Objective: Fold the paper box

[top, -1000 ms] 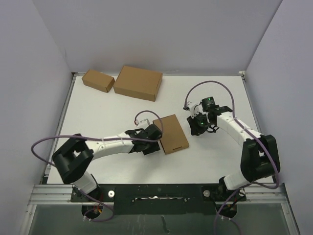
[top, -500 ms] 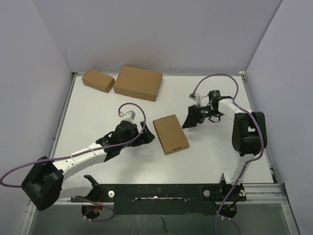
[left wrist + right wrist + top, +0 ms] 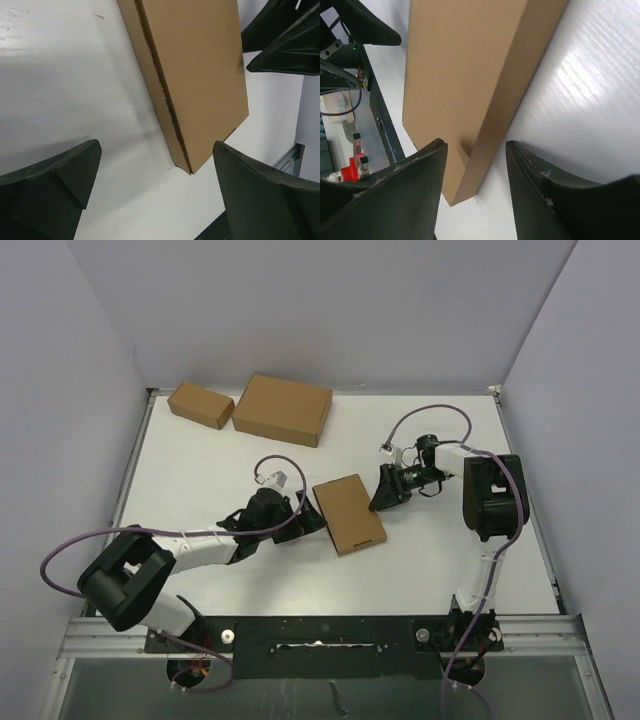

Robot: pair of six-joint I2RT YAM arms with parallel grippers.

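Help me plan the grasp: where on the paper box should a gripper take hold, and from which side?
Likely its long left side wall, approached low from the left: the box lies flat and shallow, and the open left gripper faces that wall.

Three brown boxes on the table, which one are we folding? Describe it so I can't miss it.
On the white table, skip the small box and big box along the far edge. The paper box lies alone mid-table, between the left fingers and right fingers; it is the thinnest, lying at a slant.
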